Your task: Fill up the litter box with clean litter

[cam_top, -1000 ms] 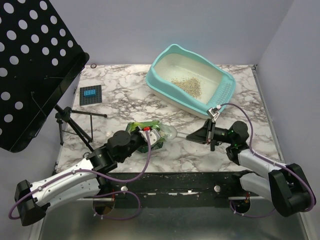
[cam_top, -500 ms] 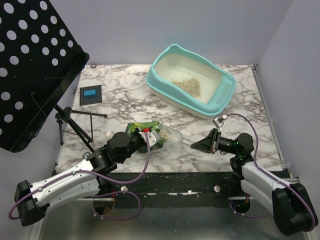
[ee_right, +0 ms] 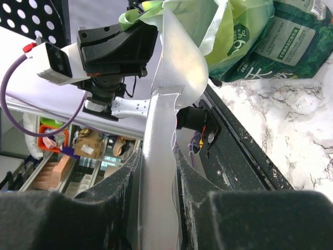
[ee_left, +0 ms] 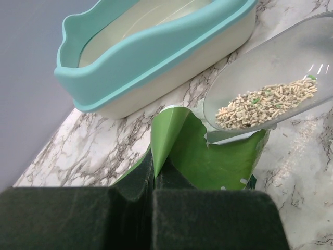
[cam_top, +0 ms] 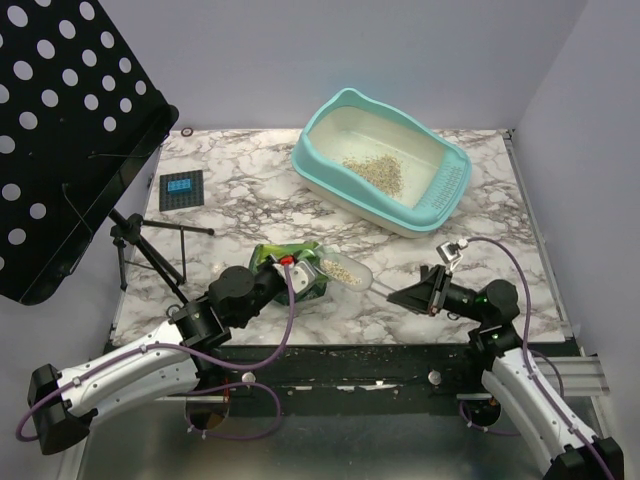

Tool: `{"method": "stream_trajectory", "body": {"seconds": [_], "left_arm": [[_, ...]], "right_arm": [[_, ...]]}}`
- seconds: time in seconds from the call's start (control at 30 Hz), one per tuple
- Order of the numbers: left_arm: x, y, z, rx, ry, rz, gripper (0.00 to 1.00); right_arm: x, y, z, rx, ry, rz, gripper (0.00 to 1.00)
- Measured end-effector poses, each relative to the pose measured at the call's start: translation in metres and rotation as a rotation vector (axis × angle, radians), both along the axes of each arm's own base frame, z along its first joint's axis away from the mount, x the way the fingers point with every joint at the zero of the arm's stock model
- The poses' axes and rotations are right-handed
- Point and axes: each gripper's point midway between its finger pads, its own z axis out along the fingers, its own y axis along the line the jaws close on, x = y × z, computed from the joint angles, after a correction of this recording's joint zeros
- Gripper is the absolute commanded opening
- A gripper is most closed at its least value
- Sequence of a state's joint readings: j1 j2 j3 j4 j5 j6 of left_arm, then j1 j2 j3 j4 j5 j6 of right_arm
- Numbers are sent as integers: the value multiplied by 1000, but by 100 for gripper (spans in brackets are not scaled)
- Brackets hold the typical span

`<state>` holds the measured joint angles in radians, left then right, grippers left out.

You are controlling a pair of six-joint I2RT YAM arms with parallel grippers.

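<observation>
The turquoise litter box (cam_top: 441, 196) stands at the back right of the table, with a small pile of beige clean litter (cam_top: 378, 171) inside; its rim also shows in the left wrist view (ee_left: 156, 57). My left gripper (cam_top: 290, 272) is shut on the edge of the green bag (cam_top: 283, 254), as the left wrist view (ee_left: 153, 174) shows on the bag (ee_left: 218, 161). My right gripper (cam_top: 405, 297) is shut on the handle (ee_right: 161, 130) of the clear scoop (cam_top: 345, 268). The scoop (ee_left: 291, 52) holds litter granules (ee_left: 265, 101) just beyond the bag's mouth.
A black perforated stand (cam_top: 70, 130) on a tripod (cam_top: 150, 250) fills the left side. A small black device with a blue screen (cam_top: 182, 189) lies at the back left. The black rail (cam_top: 380, 360) runs along the table's near edge.
My right arm has drawn back towards the near right, and the scoop now lies lower with litter showing in its bowl. The left gripper has kept hold of the bag.
</observation>
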<state>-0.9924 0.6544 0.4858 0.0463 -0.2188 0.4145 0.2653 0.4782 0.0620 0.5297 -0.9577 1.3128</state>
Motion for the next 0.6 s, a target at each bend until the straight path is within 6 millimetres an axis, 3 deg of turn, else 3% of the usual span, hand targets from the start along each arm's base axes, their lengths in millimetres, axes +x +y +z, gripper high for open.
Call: {"method": "stream_trajectory", "body": {"seconds": [0.33,0.6], "left_arm": [[1,4,6,-17,-13,18,0],[0,7,8,-31,-12,30,0]], "right_arm": [[17,-3,12,8,102,-98,0],[64,-5,72,64,58,-247,0]]}}
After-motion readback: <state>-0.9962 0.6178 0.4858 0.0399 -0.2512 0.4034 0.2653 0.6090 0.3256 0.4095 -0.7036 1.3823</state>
